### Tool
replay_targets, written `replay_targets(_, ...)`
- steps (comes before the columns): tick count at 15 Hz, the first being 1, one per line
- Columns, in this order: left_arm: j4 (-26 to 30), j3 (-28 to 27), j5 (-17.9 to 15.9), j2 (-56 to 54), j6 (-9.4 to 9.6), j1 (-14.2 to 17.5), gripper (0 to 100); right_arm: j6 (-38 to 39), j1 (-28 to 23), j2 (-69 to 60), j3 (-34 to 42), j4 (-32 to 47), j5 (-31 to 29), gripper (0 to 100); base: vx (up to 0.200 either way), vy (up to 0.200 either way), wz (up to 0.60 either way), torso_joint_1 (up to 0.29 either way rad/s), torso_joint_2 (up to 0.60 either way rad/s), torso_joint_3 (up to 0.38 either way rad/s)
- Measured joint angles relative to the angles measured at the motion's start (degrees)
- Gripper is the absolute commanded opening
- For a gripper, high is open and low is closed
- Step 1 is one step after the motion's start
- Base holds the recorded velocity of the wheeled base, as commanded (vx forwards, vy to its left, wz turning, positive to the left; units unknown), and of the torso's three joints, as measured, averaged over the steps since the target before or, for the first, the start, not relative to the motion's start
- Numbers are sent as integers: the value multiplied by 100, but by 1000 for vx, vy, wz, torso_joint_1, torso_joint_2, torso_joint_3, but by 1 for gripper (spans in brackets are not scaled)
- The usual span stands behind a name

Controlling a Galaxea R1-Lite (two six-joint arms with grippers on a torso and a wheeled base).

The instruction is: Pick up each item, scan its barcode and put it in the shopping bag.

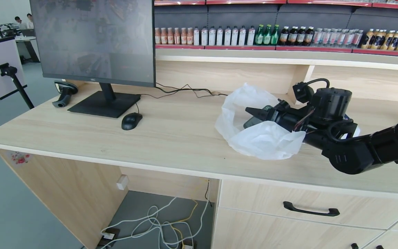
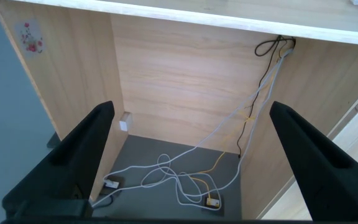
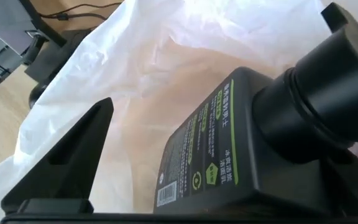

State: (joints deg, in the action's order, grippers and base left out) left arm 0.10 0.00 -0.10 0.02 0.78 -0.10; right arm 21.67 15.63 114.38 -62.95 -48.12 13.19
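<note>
A white plastic shopping bag lies on the wooden counter, its mouth facing right. My right gripper is in the bag's mouth, fingers spread open. A dark bottle with a black cap, green label and barcode lies inside the bag. It sits close to one side of the gripper, with a wide gap to the other finger. My left gripper is held open and empty just above counter height, in front of the open desk bay.
A handheld barcode scanner rests at the counter's far left beside a monitor and a black mouse. Cables lie on the floor under the desk. Drawers are below the bag. Bottle shelves stand behind.
</note>
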Motion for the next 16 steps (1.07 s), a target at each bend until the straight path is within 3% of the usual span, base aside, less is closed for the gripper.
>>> replay_targets(16,0,0,0,0,-10,0,100,-1112,-141,245,-926,9,-11,100,0,0,0,0,0,0)
